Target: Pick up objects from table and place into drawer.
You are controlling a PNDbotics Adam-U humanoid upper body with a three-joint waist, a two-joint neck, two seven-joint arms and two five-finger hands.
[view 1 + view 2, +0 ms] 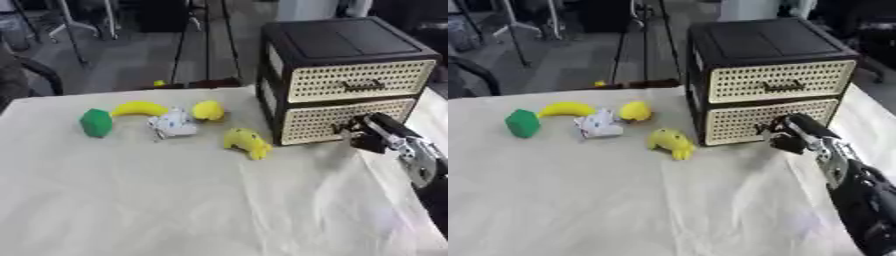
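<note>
A black two-drawer cabinet point(350, 75) with cream mesh fronts stands at the back right of the table; both drawers look closed. My right hand point(369, 134) reaches in from the right and touches the front of the lower drawer point(332, 119) at its handle, fingers curled there. To the left lie a green block point(96, 122), a yellow banana point(139, 108), a white crumpled item point(173, 123), a yellow round toy point(208, 110) and a yellow duck-like toy point(247, 142). My left hand shows in neither view.
A cream cloth point(175, 200) covers the table, with folds near the cabinet. A small yellow and dark object point(159, 83) sits at the far table edge. Chair legs and stands are on the floor beyond.
</note>
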